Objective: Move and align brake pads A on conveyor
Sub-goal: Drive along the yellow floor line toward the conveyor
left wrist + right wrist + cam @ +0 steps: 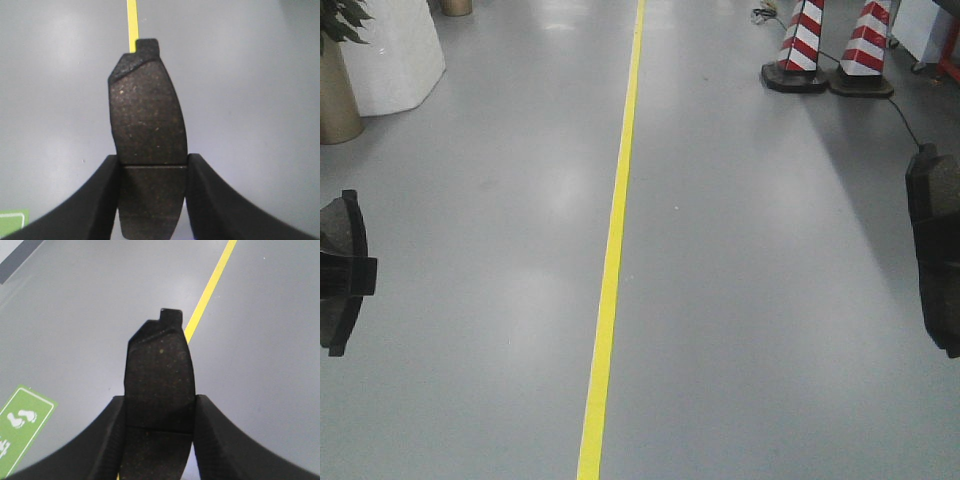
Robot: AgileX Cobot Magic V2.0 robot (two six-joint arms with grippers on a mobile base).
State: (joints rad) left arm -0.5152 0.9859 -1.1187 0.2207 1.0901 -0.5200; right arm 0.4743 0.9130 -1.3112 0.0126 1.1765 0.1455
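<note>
Grey floor below, no conveyor visible; left hand grips brake pad, right hand grips second pad, likely carrying.

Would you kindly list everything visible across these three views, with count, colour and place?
brake pads: two, dark grey-brown; one clamped in the left gripper, one in the right gripper, both held above the floor
floor: one, plain grey, fills all views
floor line: one, yellow, runs down the middle of the front view
cones: two, red and white striped on black bases, upper right of the front view
cable: one, dark, trailing from the cones
planter: one, gold-coloured, with green leaves, upper left
white block: one, beside the planter
floor sign: green, white footprints, lower left of the right wrist view
left gripper: black, shut on its pad
right gripper: black, shut on its pad
</note>
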